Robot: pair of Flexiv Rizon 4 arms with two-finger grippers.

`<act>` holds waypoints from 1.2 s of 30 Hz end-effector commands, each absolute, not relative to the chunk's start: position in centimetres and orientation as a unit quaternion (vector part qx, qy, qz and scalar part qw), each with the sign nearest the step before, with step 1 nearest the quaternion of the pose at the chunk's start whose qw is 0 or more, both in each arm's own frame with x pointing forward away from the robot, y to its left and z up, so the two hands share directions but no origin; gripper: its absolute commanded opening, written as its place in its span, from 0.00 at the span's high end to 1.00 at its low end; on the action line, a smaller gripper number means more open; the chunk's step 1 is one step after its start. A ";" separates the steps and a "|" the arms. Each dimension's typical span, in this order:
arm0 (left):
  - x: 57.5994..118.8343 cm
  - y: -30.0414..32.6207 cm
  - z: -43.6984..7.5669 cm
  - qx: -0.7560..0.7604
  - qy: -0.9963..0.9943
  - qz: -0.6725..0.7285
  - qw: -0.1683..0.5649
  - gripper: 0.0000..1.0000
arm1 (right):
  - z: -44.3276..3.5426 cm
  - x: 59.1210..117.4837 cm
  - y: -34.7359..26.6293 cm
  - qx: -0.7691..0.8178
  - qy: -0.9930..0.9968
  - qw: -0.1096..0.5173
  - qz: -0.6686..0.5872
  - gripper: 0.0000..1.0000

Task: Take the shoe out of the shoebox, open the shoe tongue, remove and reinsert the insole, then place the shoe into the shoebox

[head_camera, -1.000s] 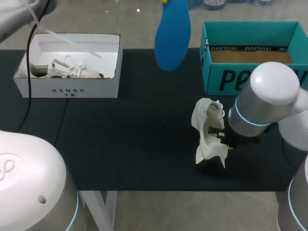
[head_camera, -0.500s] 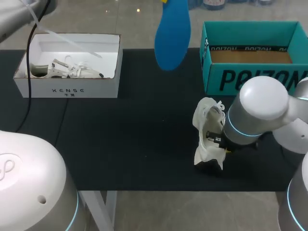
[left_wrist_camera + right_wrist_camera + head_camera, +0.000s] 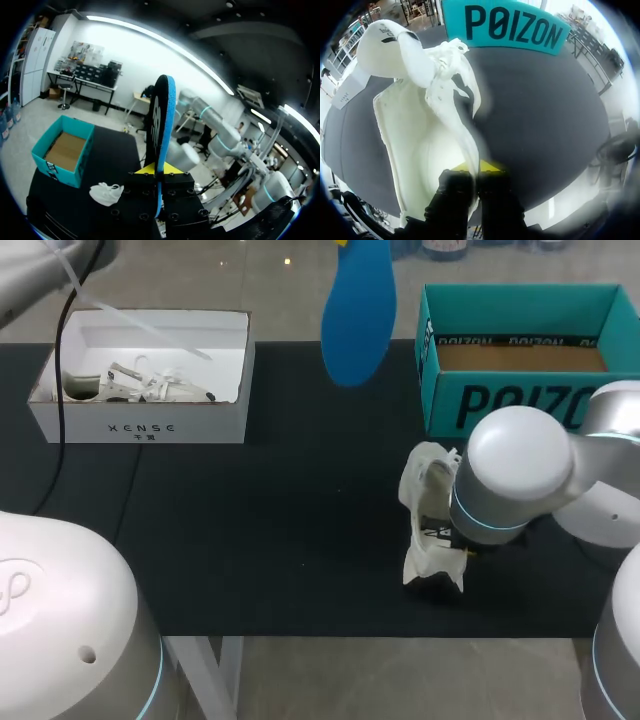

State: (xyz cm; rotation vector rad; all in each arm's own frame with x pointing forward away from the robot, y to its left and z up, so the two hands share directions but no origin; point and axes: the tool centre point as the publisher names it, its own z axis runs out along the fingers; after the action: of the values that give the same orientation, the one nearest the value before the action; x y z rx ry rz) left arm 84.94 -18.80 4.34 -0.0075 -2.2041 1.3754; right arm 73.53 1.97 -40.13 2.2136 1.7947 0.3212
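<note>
Risk, as I judge it: the right gripper (image 3: 479, 167) is pinching only the soft side wall of the white shoe (image 3: 428, 530), which is lying on the bench (image 3: 280, 540) beside the teal shoebox (image 3: 520, 400). It could be flopping over or slipping free. The left gripper (image 3: 156, 170) is clamping the blue insole (image 3: 357, 310) by one end, up in the air, so it could be bending off-line.

Teal shoebox: showing only its brown floor. White box (image 3: 145, 425): holding a jumble of small pale parts (image 3: 130, 385).

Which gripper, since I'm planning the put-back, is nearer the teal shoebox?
Right. The right gripper grips the white shoe just in front of the teal shoebox; the left gripper holds the blue insole high in the air, left of it.
</note>
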 end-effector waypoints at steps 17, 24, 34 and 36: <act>84.9 -18.7 4.4 -0.003 -0.818 0.509 0.268 1.00 | -40.4 74.3 2.3 0.755 0.630 0.141 0.112 1.00; 84.9 -18.7 4.4 -0.003 -0.818 0.509 0.268 1.00 | -40.7 74.3 2.6 0.756 0.630 0.143 0.108 1.00; 84.9 -18.7 4.4 -0.003 -0.818 0.509 0.268 1.00 | -38.0 73.4 2.3 0.760 0.620 0.159 0.113 0.00; 84.9 -18.7 4.4 -0.003 -0.818 0.509 0.268 1.00 | -37.1 73.2 2.0 0.762 0.616 0.166 0.112 0.00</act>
State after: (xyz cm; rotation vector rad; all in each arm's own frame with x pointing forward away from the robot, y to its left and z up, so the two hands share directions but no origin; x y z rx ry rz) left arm 84.94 -18.80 4.34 -0.0076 -2.2041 1.3754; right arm 73.98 2.45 -38.77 2.1720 1.7722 0.3148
